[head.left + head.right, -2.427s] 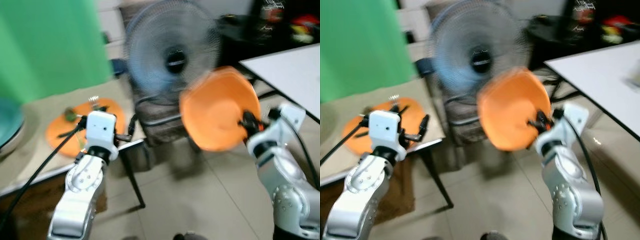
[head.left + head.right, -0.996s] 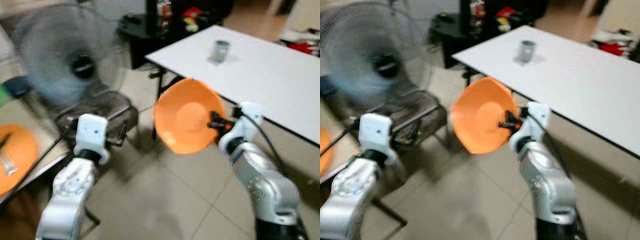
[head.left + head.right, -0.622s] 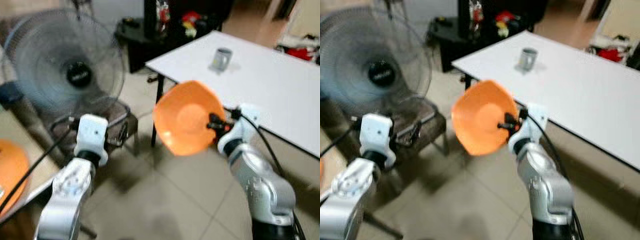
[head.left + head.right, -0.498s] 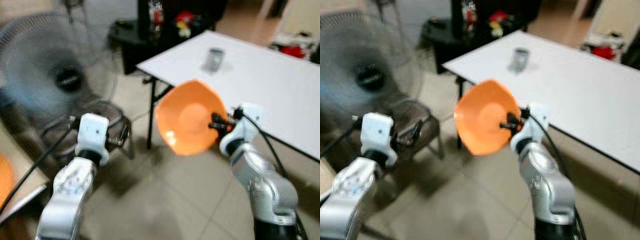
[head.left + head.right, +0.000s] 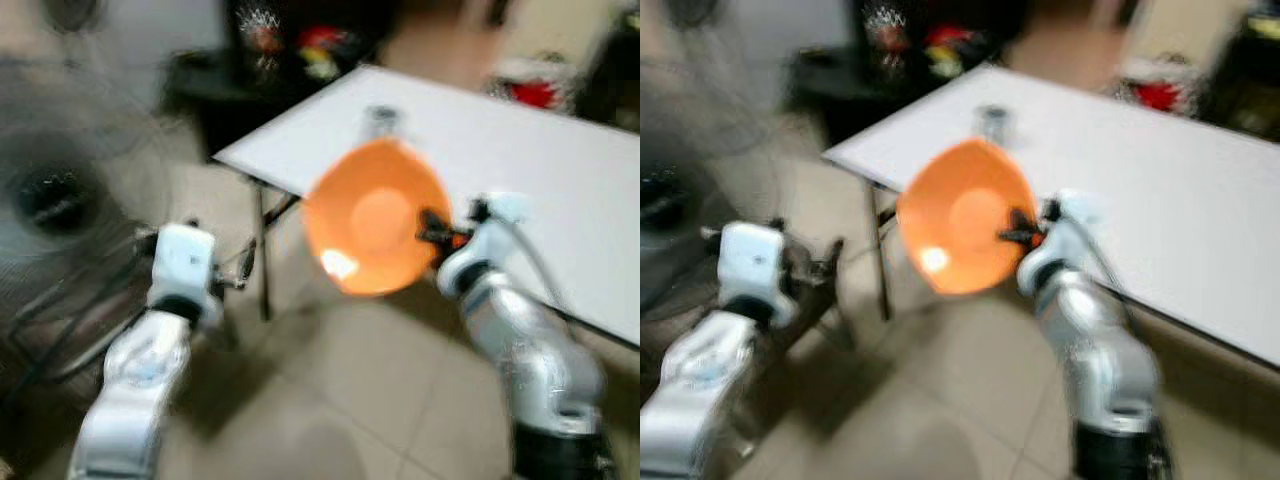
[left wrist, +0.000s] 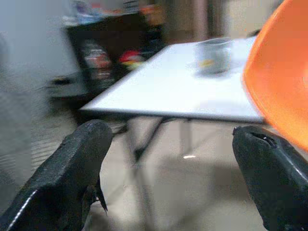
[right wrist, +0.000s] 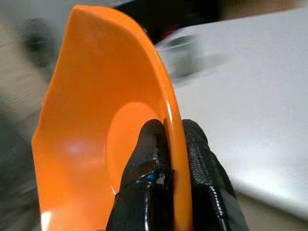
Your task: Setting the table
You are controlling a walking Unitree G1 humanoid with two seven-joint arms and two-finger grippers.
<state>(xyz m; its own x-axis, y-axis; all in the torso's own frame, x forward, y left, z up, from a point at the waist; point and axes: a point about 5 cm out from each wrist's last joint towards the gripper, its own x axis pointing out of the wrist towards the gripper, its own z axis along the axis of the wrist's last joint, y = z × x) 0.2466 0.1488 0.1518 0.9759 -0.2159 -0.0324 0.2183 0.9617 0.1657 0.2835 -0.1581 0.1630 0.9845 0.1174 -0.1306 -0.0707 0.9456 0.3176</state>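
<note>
An orange bowl (image 5: 375,218) is held up on edge in the air, its hollow facing me, in front of the near edge of a white table (image 5: 560,170). My right gripper (image 7: 168,144) is shut on the bowl's rim (image 7: 166,96), one finger on each side. A grey mug (image 6: 214,54) stands on the table near its far corner, blurred behind the bowl in the eye views. My left gripper (image 6: 168,159) is open and holds nothing, raised at the left over the tiled floor.
A standing fan (image 5: 50,190) and a dark chair sit at the left. A black shelf (image 5: 270,50) with red and white items stands behind the table. Table legs (image 5: 262,250) drop at the near corner. Tiled floor (image 5: 330,400) lies in front.
The view has swung right: the fan slid toward the left edge and the white table came closer. The bowl stays clamped in my right gripper, the left stays open.
</note>
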